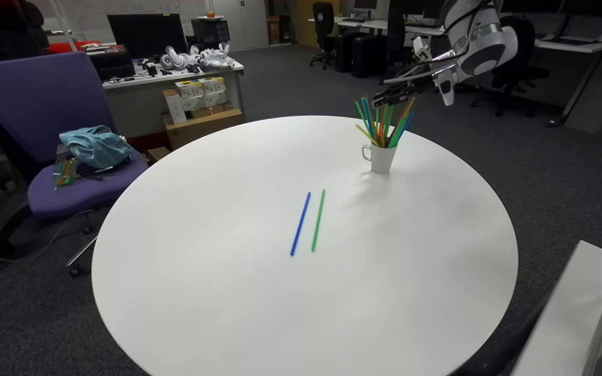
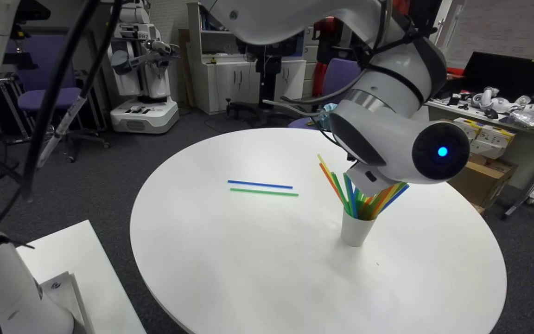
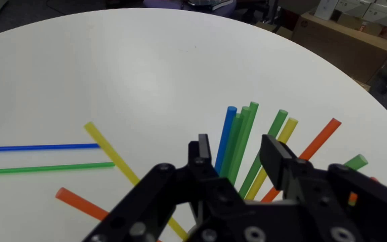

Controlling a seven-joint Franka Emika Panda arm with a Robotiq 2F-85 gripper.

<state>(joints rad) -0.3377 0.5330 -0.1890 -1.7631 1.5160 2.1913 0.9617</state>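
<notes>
Seemingly, you're releasing a straw among multicoloured plastic straws (image 2: 351, 199) in a white mug (image 1: 382, 161), black gripper (image 3: 235, 144) spread, next needing careful withdrawal.

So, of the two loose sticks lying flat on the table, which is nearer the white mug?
The green stick: in both exterior views it lies closer to the white mug than the blue stick does.

We see the hand (image 1: 379, 100) at the upper ends of coloured straws (image 1: 381, 133) standing in a white mug (image 1: 383, 161) on the round counter (image 1: 217, 250); nearer us, 1 blue straw (image 1: 300, 224) and 1 green straw (image 1: 318, 221) lie just apart.
</notes>
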